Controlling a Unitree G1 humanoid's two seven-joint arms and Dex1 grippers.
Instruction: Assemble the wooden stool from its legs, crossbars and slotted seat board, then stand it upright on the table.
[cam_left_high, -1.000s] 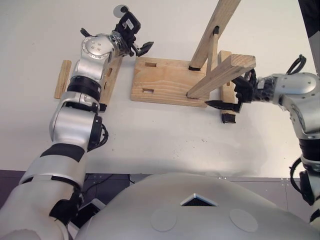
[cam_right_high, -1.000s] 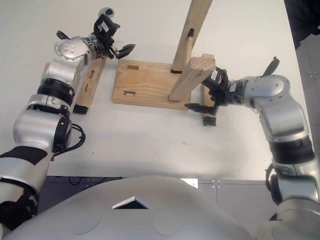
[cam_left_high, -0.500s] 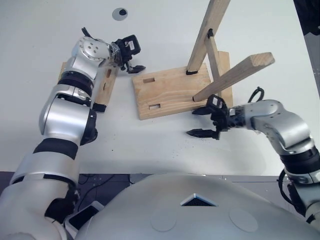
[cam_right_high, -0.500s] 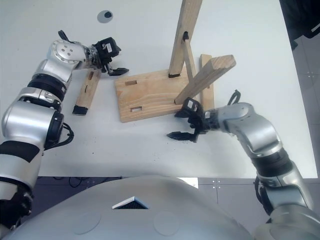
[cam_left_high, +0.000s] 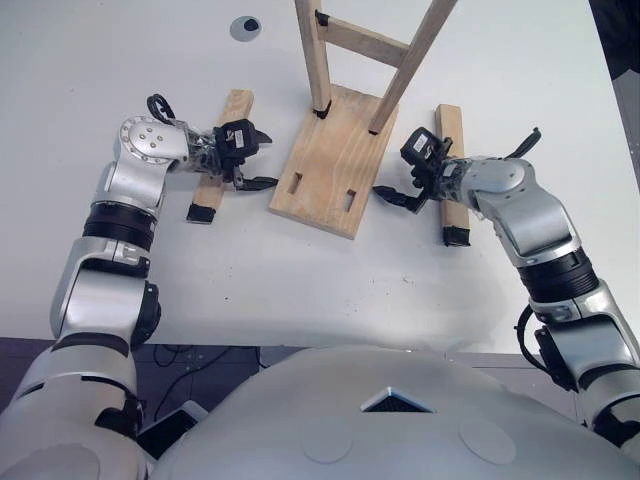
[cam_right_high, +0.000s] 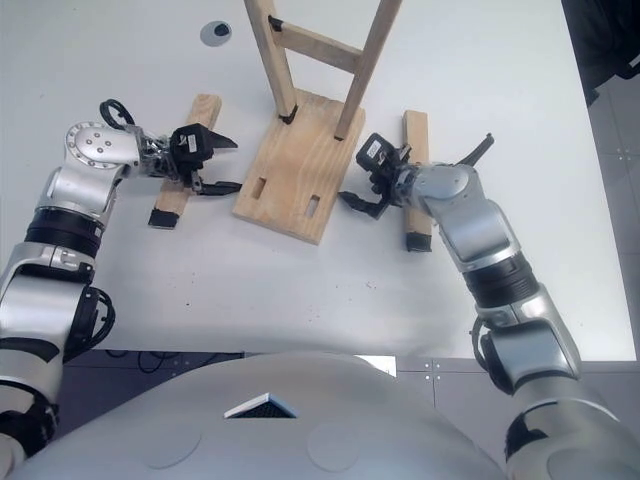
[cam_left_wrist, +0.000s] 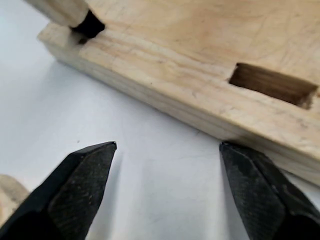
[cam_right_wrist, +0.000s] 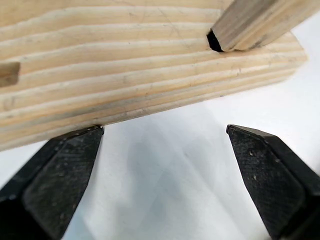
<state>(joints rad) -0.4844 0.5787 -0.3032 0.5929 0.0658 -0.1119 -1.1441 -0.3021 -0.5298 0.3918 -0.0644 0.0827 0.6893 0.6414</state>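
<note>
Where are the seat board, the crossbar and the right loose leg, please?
seat board (cam_left_high: 335, 152), left eye view, top face.
crossbar (cam_left_high: 365, 38), left eye view, middle.
right loose leg (cam_left_high: 449, 124), left eye view, far end.

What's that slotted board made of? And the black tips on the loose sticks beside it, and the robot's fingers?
The seat board looks like pale, unvarnished wood, probably softwood: grain lines run along its face and edge. The black tip on each loose leg seems a rubber or plastic cap; hard to say which. The fingers look matte black with fine-grained pads, likely rubber or plastic.
</note>
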